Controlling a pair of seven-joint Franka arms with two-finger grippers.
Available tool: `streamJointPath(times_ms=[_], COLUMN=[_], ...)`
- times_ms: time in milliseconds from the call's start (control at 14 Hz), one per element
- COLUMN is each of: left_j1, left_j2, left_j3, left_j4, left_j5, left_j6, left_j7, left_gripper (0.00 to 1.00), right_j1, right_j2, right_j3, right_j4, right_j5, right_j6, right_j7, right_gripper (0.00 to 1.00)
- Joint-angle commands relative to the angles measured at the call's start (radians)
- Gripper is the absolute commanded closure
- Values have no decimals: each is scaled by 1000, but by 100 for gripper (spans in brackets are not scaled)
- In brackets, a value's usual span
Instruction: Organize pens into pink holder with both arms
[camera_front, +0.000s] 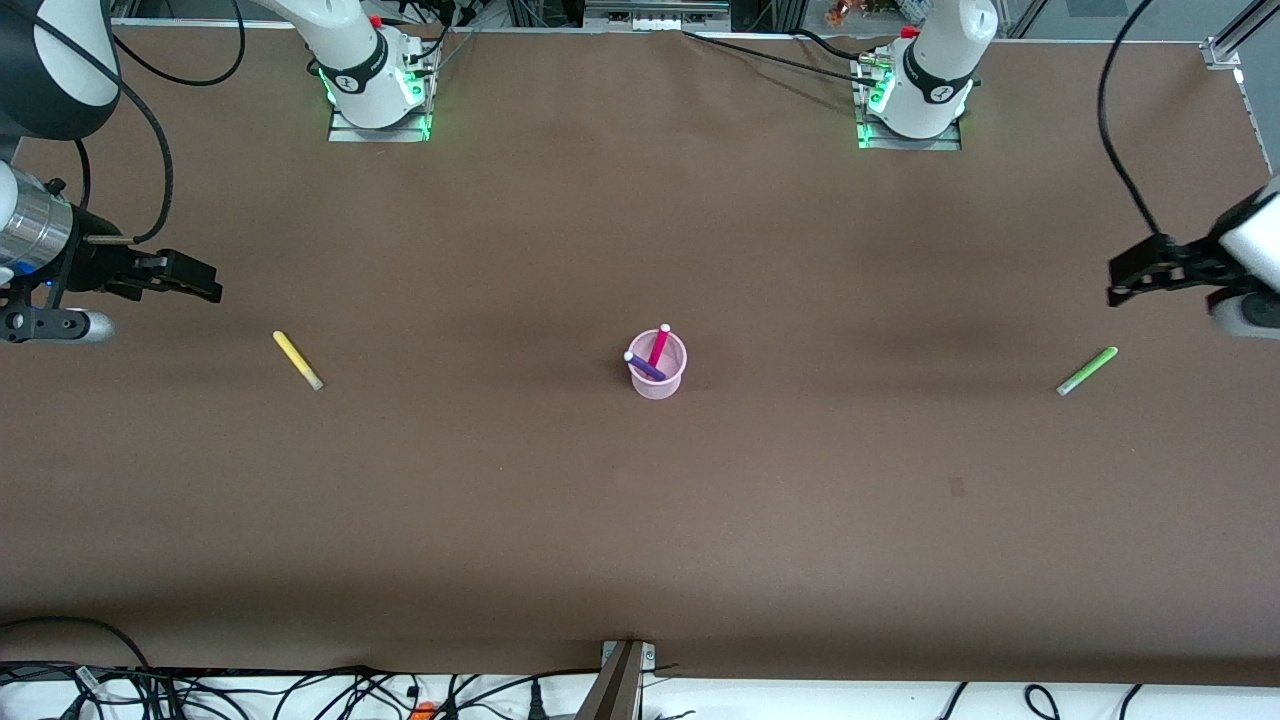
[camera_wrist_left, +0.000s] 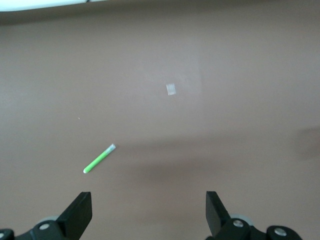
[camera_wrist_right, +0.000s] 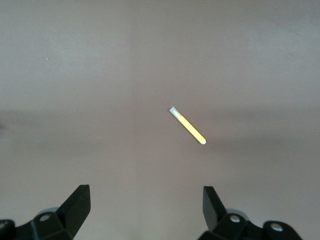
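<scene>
Pink holder: one pink holder (camera_front: 659, 372), upright on the brown counter (camera_front: 640, 520), about midway between the two arms' ends and near the middle between the base edge and the edge nearest the front camera.
Pens in holder: two. The magenta pen (camera_front: 659, 344) leans with its pale tip above the rim; the purple pen (camera_front: 643, 366) lies slanted across the mouth, its pale tip at the rim.
Pens on counter: two, each lying flat and well apart from the holder.
Yellow pen: the yellow pen (camera_front: 297, 359) lies toward the right arm's end of the counter, about as near the front camera as the holder.
Green pen: the green pen (camera_front: 1087, 370) lies toward the left arm's end, about level with the holder as well.
Pen count: four in all, one of each colour.
Right gripper: the right gripper (camera_front: 195, 280) hangs in the air over the counter's right-arm end, near the yellow pen; jaws spread wide, holding nothing.
Left gripper: the left gripper (camera_front: 1125, 280) hangs in the air over the counter's left-arm end, near the green pen; jaws spread wide, holding nothing.
Arm bases: two, along the counter's base edge.
</scene>
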Motion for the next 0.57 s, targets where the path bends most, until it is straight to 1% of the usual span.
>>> streamJointPath(times_ms=[0, 71, 143, 214, 500], left_j1=[-3, 3, 5, 5, 2], left_j2=[-164, -171, -166, -160, -137], left_j3=[7, 5, 7, 7, -4], left_j4=[-252, -252, -243, -229, -209], left_j5=[-27, -17, -18, -15, -13], left_j6=[163, 150, 94, 66, 39], left_j7=[-38, -36, -35, -35, -27], left_gripper=[0, 0, 0, 0, 0], right_j1=[16, 19, 19, 19, 20], right_j2=[-22, -22, -22, -22, -14], right_j3=[3, 3, 3, 3, 3], right_j4=[-22, -22, -22, -22, -21], right_j5=[-15, -15, -15, -15, -15], right_j6=[5, 3, 3, 2, 3], right_j7=[15, 15, 15, 15, 15], right_gripper=[0, 0, 0, 0, 0])
